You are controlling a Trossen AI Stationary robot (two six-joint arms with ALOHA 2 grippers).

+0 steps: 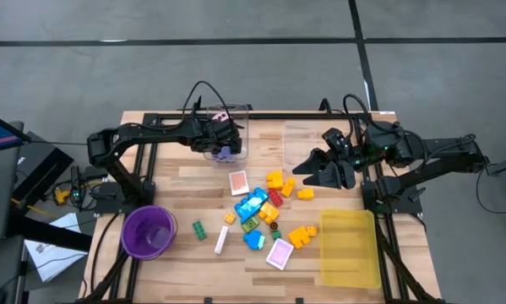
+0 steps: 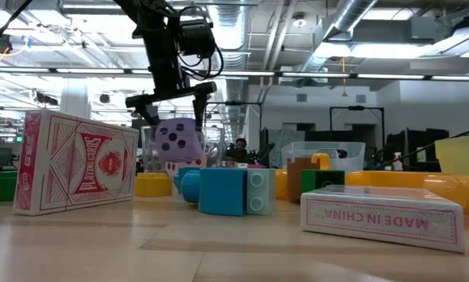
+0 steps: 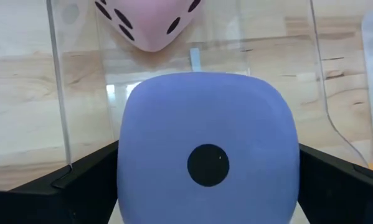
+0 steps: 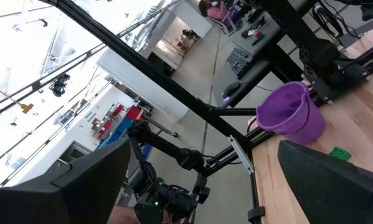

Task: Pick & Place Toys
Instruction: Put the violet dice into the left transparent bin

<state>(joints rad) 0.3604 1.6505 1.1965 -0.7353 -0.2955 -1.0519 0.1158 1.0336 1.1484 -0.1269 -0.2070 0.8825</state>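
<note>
A purple dotted die [image 3: 208,155] fills the gap between the fingers of my left gripper [image 3: 208,144], which slants down over the near part of a clear box [image 1: 236,114]. The gripper is open. A pink die [image 3: 149,22] lies farther back in that box. In the low view the purple die [image 2: 178,141] shows above the table's level; what it rests on is hidden. The other toys [image 1: 265,211], coloured blocks and pink-white card boxes, lie loose at mid-table. My right gripper [image 1: 322,169] hangs open and level above the table's right side, holding nothing. My left gripper has one finger [image 3: 80,180] on each side of the purple die, at its two opposite faces [image 3: 127,168]. The fingers come from above, slanting toward the table's far edge. I cannot tell whether they touch the die.
A purple cup [image 1: 149,230] stands near the front left. A yellow tray [image 1: 350,247] lies at the front right. One card box [image 2: 77,160] stands upright and another [image 2: 383,213] lies flat near the table's front edge. Black frame rails run along the table's sides.
</note>
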